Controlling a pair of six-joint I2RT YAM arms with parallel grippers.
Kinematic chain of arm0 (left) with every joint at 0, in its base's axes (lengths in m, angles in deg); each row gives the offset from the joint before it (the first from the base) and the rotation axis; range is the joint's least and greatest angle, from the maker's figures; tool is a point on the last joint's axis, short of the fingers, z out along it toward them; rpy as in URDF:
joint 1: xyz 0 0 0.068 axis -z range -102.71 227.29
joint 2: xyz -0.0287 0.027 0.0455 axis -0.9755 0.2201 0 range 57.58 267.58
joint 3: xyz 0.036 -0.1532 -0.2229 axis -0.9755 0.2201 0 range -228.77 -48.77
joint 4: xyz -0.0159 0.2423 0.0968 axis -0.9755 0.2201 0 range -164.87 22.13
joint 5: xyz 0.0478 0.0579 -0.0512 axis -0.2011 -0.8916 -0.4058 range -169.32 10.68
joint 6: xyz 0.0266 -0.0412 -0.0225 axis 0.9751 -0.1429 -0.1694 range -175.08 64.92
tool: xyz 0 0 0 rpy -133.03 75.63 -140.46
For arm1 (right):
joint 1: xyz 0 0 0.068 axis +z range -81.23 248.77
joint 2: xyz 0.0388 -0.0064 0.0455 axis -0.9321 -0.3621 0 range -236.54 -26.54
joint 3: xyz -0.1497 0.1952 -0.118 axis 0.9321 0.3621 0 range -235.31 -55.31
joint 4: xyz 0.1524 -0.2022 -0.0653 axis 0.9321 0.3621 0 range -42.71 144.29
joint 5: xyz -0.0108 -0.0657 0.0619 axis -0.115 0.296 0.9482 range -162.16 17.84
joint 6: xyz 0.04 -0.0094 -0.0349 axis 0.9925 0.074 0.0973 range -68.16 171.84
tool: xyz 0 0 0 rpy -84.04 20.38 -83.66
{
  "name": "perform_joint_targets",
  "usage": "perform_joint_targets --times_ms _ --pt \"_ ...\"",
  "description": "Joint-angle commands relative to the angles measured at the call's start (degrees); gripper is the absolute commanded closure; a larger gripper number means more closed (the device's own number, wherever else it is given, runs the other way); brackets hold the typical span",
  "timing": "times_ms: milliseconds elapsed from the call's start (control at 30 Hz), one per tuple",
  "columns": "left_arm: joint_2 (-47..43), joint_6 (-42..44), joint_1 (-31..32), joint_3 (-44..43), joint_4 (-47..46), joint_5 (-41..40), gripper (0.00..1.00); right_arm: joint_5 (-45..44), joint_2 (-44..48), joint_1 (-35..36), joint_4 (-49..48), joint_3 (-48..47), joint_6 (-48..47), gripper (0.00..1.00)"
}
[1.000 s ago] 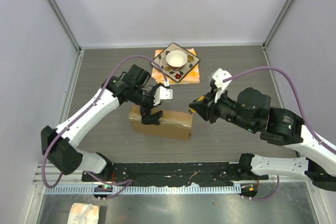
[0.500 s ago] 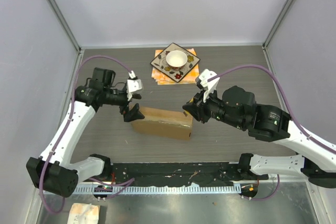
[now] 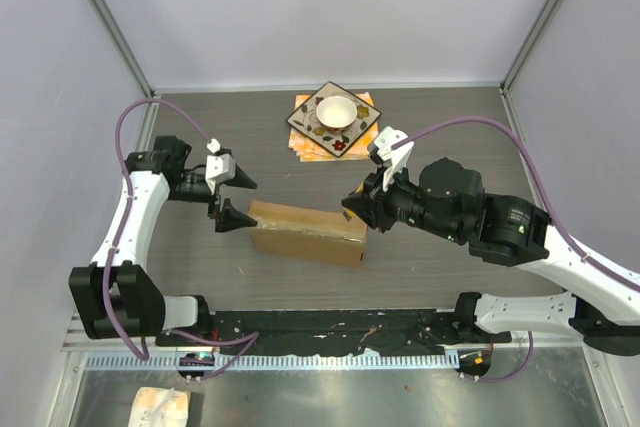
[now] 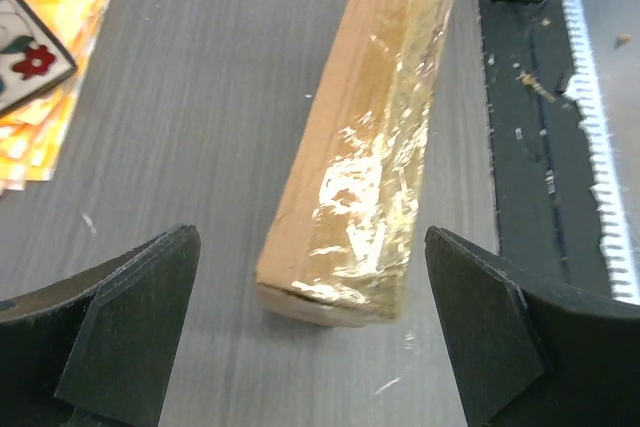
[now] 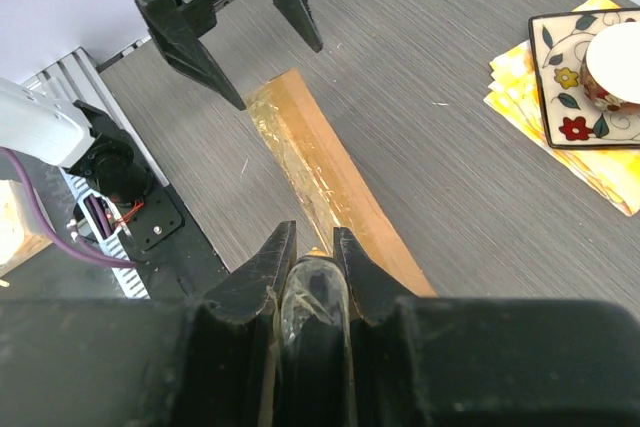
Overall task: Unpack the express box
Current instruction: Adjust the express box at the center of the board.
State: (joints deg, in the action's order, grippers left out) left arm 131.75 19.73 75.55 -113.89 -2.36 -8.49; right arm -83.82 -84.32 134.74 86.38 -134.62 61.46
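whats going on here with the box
Two robot arms are working on the brown box lying on the table. The right gripper is nearly shut at the box's right end, pinching a yellow box cutter. The left gripper is wide open at the other end, a finger on either side, not touching it. The box looks sealed. A plate with a bowl sits behind the box.

- Desk: dark grey, wood-grain.
- Square floral plate at far centre, with a white bowl on it.
- Orange-yellow sheets under the plate, possibly folded napkins.
- Pale packet beyond the near-left edge.
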Motion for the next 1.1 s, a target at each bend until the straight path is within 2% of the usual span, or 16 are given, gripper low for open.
perform_joint_targets --times_ms 0,67,200,400,633,767,933,1067 --pt "3.3 24.6 -2.2 -1.7 22.8 5.3 0.00 1.0 -0.7 -0.1 -1.8 -2.9 1.0 0.99" --pt "4.4 23.9 -2.7 -1.6 22.9 5.7 0.00 1.1 -0.7 -0.1 -1.9 -2.9 1.3 0.99" --pt "3.5 29.7 -2.9 2.1 22.8 5.5 0.00 1.2 -1.4 -0.1 -1.9 -3.0 1.3 0.99" --pt "3.9 29.3 -3.4 2.7 22.9 6.3 0.00 1.3 -2.2 -0.1 -1.8 -3.4 1.3 0.99" --pt "0.6 20.5 -4.1 -1.3 22.8 13.5 0.00 0.8 -2.5 -0.1 -1.6 -3.3 0.9 0.99" --pt "-0.3 12.8 -4.2 -2.8 22.8 16.6 0.00 1.0 -2.9 -0.1 -1.4 -3.5 0.9 0.99" --pt "-1.7 10.5 -3.0 -0.5 22.8 14.8 0.00 1.4 -3.0 -0.1 -1.3 -3.7 0.7 0.99" --pt "-3.4 12.6 -0.6 4.1 22.7 12.6 0.00 1.7 -2.6 -0.1 -1.2 -3.5 1.0 0.99"
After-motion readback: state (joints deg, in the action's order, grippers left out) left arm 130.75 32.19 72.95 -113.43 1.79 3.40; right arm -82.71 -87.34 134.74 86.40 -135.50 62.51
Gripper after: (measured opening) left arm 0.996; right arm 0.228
